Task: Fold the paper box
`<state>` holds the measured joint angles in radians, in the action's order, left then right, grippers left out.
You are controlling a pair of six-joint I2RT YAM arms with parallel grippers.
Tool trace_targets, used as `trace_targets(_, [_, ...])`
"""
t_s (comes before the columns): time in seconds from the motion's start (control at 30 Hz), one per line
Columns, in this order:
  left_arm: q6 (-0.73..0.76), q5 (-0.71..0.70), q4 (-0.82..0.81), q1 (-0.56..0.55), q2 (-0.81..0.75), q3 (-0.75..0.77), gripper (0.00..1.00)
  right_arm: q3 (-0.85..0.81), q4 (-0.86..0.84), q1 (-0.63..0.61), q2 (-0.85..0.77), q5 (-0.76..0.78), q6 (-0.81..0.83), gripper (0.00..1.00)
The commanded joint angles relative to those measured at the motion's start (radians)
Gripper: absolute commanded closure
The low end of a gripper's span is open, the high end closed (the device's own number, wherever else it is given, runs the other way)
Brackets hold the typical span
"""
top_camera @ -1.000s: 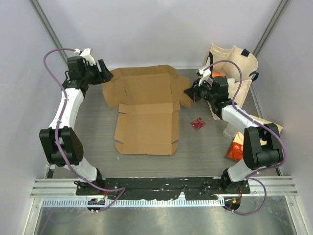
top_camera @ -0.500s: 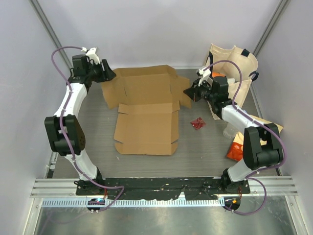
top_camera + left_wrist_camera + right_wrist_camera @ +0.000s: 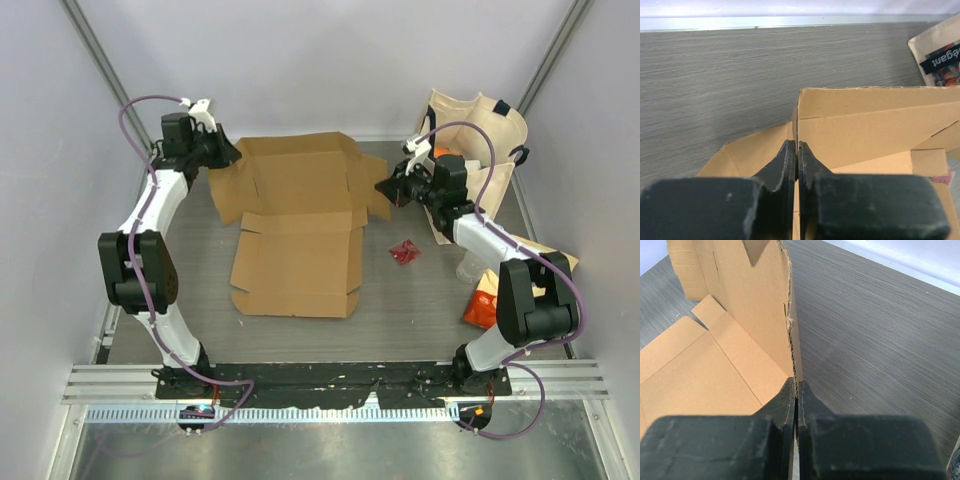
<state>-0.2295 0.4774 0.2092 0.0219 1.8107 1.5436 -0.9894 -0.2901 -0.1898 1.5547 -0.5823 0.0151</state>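
Observation:
The paper box (image 3: pixel 295 215) is a flat brown cardboard sheet with flaps, spread on the grey table, its far half partly raised. At the far left corner, my left gripper (image 3: pixel 228 155) is shut on the upright edge of a side flap. In the left wrist view the gripper (image 3: pixel 797 150) pinches that thin cardboard edge (image 3: pixel 865 125). My right gripper (image 3: pixel 385 187) is shut on the right side flap. In the right wrist view the gripper (image 3: pixel 796 390) clamps the corrugated edge of the standing flap (image 3: pixel 740 300).
A cream tote bag (image 3: pixel 480 130) lies at the back right, behind the right arm. A small red wrapper (image 3: pixel 405 251) sits right of the box. An orange snack bag (image 3: pixel 482 305) lies by the right arm's base. Pale walls enclose the table.
My left arm has swung right to the box's far left flap and its jaws have closed on the flap edge. The right arm has kept its grip and place.

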Motion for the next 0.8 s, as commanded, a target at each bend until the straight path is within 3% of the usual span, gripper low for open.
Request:
trace_targets(0.0, [-0.001, -0.069, -0.056, -0.042, -0.076, -0.042, 1.00, -0.043, -0.020, -0.014, -0.022, 0.038, -0.007, 0.96])
trace_targets(0.07, [-0.002, -0.108, -0.057, -0.057, -0.109, -0.063, 1.00, -0.063, 0.037, -0.028, -0.022, 0.082, 0.003, 0.90])
trace_targets(0.13, [-0.001, -0.114, -0.063, -0.068, -0.140, -0.089, 1.00, -0.092, 0.084, -0.066, -0.031, 0.192, 0.017, 0.77])
trace_targets(0.2, [-0.001, -0.117, -0.063, -0.076, -0.157, -0.114, 1.00, -0.127, 0.185, -0.115, -0.031, 0.350, 0.034, 0.56])
trace_targets(0.33, [-0.004, -0.102, -0.053, -0.088, -0.203, -0.152, 1.00, -0.261, 0.405, -0.177, -0.059, 0.646, 0.049, 0.24])
trace_targets(0.53, [0.021, -0.103, -0.027, -0.111, -0.246, -0.195, 1.00, -0.356, 0.419, -0.256, -0.096, 0.540, 0.287, 0.20])
trace_targets(0.77, [0.007, -0.076, -0.005, -0.126, -0.280, -0.221, 1.00, -0.670, 0.549, -0.293, 0.129, 0.239, 0.421, 0.30])
